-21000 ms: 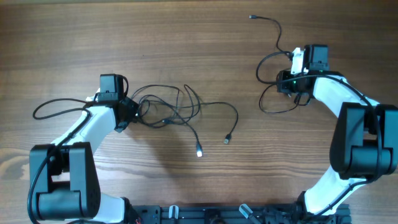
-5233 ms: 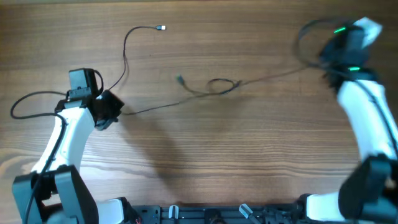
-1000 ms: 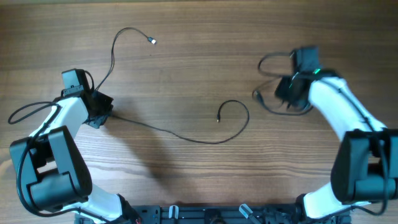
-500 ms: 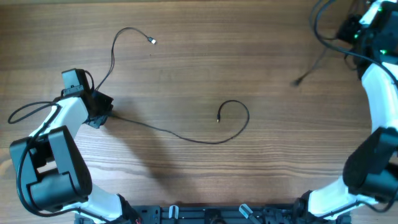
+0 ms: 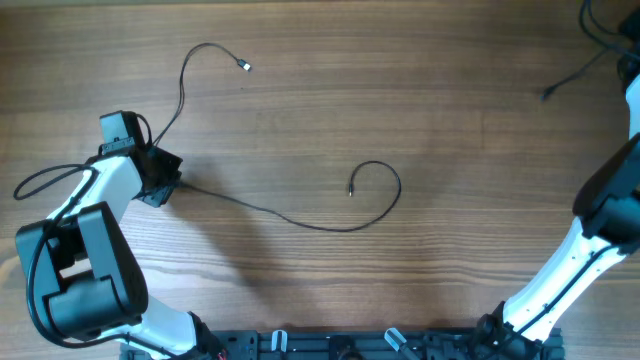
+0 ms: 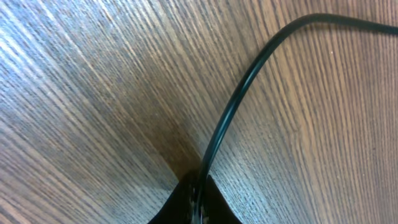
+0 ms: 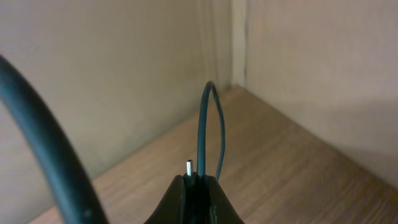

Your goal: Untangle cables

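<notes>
On the wooden desk (image 5: 450, 200): long cord (image 5: 290, 220) laid out, second cord (image 7: 200, 130) held up at far right.
Left pincer (image 5: 160, 183) is pressed together on long cord mid-length. One run lies left-to-right and hooks back to its plug (image 5: 351, 189); the other arcs away to a far plug (image 5: 245, 66). Right pincer (image 7: 198, 186) pinches second cord, a narrow upright loop before beige walls (image 7: 93, 74).

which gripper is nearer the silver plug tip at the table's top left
Left. The left gripper sits below-left of the plug tip; the right gripper is beyond the overhead view's right edge, much farther.
</notes>
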You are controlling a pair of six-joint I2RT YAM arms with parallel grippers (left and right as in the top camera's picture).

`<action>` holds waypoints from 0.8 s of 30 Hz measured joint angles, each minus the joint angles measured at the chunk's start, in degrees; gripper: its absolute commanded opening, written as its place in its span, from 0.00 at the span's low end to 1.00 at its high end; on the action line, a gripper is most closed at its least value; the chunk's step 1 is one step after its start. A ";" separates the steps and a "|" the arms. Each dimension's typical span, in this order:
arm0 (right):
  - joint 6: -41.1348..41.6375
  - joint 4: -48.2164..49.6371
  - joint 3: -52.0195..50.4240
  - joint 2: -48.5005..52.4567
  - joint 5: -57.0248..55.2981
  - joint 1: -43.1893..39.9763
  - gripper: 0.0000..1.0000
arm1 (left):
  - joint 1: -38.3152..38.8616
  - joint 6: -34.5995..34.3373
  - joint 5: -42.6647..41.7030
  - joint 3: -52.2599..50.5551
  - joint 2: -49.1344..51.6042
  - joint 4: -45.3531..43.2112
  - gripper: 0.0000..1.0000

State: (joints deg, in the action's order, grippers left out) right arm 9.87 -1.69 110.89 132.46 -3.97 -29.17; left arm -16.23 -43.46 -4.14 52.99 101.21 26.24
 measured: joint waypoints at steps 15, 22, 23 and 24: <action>9.03 -16.04 1.42 8.46 0.33 -0.96 1.00 | 4.17 -0.20 -2.84 0.02 0.22 -0.68 0.17; 11.37 -38.27 1.64 -8.55 0.59 -0.59 1.00 | 6.29 -0.24 -3.82 0.07 0.28 -1.49 0.08; 12.02 -41.44 1.79 -11.08 0.83 -0.37 1.00 | 6.54 0.11 -6.32 -0.24 0.50 -2.93 0.07; 12.50 -44.89 2.19 -13.11 1.57 -0.11 1.00 | 6.91 0.96 -9.92 -0.55 0.96 -4.90 0.07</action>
State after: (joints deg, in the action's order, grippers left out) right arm 22.37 -46.59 113.08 119.35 -2.39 -29.28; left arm -9.32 -42.50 -14.06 52.45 102.17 21.34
